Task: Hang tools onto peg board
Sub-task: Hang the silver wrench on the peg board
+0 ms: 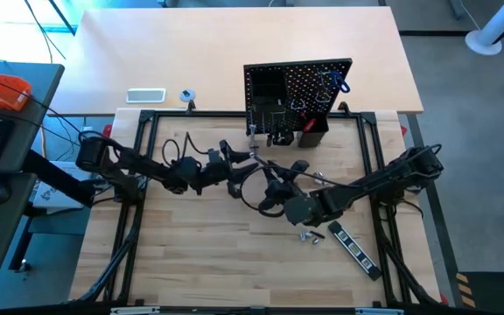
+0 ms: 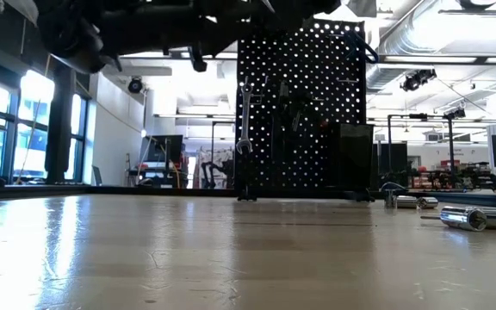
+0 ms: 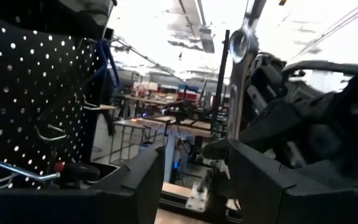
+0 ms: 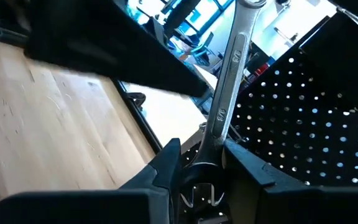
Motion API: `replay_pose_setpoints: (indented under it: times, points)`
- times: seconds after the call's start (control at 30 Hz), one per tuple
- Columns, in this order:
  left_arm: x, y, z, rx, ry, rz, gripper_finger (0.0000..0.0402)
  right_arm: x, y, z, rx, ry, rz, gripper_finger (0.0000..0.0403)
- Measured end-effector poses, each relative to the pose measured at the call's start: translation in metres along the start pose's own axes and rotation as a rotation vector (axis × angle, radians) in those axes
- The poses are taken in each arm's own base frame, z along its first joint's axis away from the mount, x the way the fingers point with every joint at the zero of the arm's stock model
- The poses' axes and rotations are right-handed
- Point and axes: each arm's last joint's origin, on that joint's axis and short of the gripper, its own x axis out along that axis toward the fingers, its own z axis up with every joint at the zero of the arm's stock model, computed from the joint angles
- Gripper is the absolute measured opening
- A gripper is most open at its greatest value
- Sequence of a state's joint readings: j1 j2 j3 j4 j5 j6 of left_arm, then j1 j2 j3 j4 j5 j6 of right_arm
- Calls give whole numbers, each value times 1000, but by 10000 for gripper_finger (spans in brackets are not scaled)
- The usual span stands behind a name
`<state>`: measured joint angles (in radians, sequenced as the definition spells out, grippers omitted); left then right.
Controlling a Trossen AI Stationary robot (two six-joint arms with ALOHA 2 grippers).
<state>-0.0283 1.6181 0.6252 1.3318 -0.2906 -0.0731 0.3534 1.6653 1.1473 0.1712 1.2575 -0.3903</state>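
Note:
The black peg board (image 1: 296,92) stands upright at the table's far side. A silver wrench (image 2: 244,120), blue-handled scissors and other tools hang on it. My right gripper (image 1: 268,179) is in front of the board, shut on another silver wrench (image 4: 229,81). My left gripper (image 1: 245,162) is open just left of it. In the left wrist view its fingers (image 3: 142,186) stand beside that wrench (image 3: 238,93) without visibly touching it. A black striped bar (image 1: 353,245) and silver sockets (image 1: 307,236) lie on the table. My right gripper pinches the wrench's shank near its lower end (image 4: 215,143) between its two fingers. The shank stands up from the fingers, roughly upright and across them. The wrench is lifted clear of the table, its ring end (image 3: 238,43) uppermost.
A small black bin (image 1: 311,136) with a red-handled tool sits at the board's foot. A white flat rectangle (image 1: 145,95) and a small tape roll (image 1: 187,95) lie beyond the table's frame. Bare wood lies near the front edge (image 1: 217,262).

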Motion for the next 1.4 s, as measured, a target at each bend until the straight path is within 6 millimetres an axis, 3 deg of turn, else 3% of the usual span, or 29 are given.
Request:
replay_pose_setpoints:
  times: [0.33,1.03,1.4]
  points:
    - [-11,1,17,-85,-41,-24,164,7,-1,-1,15,-5,30,80]
    - [6,0,27,-67,-52,36,163,13,-3,1,46,-26,69,80]
    - [20,-3,30,-27,16,22,129,20,-5,0,67,-23,79,80]
